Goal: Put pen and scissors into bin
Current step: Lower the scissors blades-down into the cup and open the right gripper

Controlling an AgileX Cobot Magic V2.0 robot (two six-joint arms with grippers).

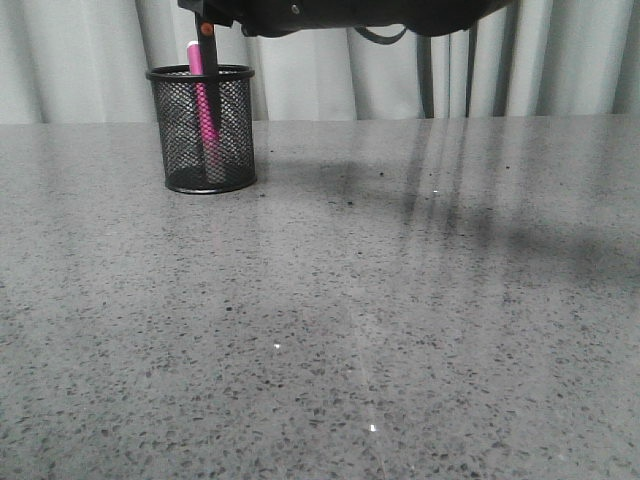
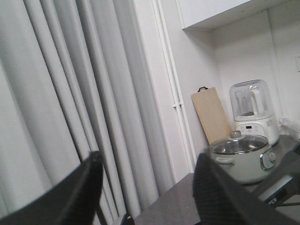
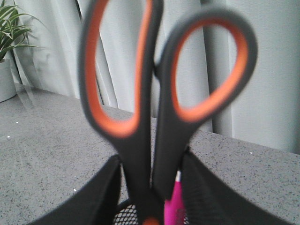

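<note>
Pen (image 1: 204,105) already upright inside bin (image 1: 201,128) on table (image 1: 400,300); scissors (image 3: 154,103) blades-down over bin mouth, pinched between right gripper (image 3: 151,187) fingers, unreleased; left gripper (image 2: 147,187) spread apart, holding nothing; only release left.

Scissors (image 3: 154,108) (handles up) beside pen (image 3: 174,206).

Front low over table (image 1: 400,330) — right wrist close on scissors (image 3: 154,93).
</note>
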